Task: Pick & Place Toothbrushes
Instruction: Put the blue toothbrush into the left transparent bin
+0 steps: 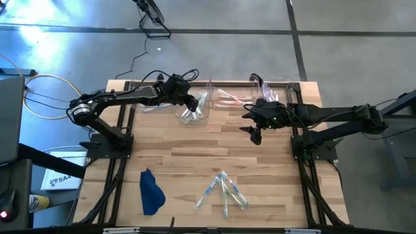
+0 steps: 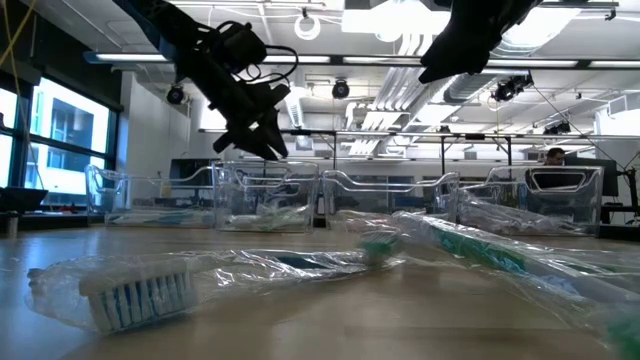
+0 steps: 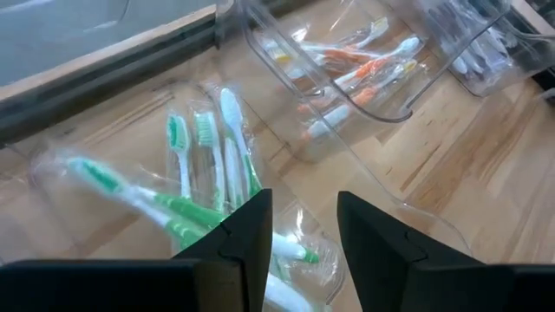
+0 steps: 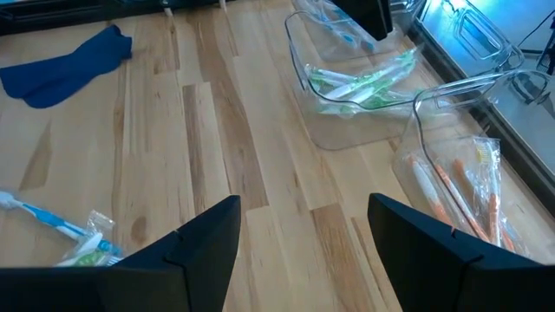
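On the counter [image 1: 195, 153], wrapped toothbrushes [image 1: 224, 190] are lying at six o'clock, well apart from both arms. The left pincer [image 3: 299, 227], fingers apart, is hovering over green-handled ones binned at twelve. The right pincer [image 4: 299, 227] is gaping, empty.

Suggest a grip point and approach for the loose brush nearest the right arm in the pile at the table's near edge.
Probably take that toothbrush at mid-handle, coming straight down from above. It lies flat on the table at the pile's right edge, so that side is free, while its neighbours fan out to the left. Set the fingers across its length. The right gripper is open, empty and closest.
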You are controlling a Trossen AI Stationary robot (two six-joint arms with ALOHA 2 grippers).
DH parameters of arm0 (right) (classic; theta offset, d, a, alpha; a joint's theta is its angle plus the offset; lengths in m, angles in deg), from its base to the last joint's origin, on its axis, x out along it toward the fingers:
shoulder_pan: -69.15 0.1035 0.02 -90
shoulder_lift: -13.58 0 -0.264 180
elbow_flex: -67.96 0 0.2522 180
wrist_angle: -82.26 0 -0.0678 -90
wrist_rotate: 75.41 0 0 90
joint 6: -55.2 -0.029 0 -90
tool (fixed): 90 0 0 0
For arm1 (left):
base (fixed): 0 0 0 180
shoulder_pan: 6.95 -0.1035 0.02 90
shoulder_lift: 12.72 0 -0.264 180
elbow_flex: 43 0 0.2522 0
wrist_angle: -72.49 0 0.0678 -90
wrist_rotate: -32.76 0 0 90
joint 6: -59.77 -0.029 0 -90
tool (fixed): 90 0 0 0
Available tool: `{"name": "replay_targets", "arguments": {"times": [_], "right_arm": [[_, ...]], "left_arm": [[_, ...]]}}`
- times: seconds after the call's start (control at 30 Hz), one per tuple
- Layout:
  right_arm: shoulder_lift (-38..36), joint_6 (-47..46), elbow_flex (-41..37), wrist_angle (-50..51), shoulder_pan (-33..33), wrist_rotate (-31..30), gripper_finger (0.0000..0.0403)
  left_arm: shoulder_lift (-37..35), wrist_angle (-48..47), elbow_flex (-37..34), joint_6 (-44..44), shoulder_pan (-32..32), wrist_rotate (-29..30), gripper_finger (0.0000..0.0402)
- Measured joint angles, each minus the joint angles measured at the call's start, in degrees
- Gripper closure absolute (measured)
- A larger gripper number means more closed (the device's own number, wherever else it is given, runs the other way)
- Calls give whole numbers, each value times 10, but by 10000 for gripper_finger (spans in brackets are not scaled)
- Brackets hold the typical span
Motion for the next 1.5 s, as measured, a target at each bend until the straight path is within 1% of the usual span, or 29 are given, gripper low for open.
{"name": "replay_targets", "arguments": {"times": [0.13, 0.37, 0.57, 0.8, 1.07, 1.3, 1.5], "right_arm": [[0, 0, 0, 0, 0, 0, 156], [0, -5, 0, 0, 0, 2, 156], [0, -5, 0, 0, 0, 2, 156], [0, -5, 0, 0, 0, 1, 156], [0, -24, 0, 0, 0, 2, 156], [0, -33, 0, 0, 0, 3, 156], [0, -34, 0, -5, 0, 6, 156]], "left_arm": [[0, 31, 0, -50, 1, -12, 272], [-22, 116, 0, -111, 27, 2, 272], [-48, 119, 0, -139, 65, 15, 272], [-92, 117, 0, -177, 125, 56, 272], [-138, 121, 0, -191, 189, 82, 272], [-149, 127, 0, -210, 248, 130, 272], [-149, 139, 0, -241, 287, 138, 272]]}}
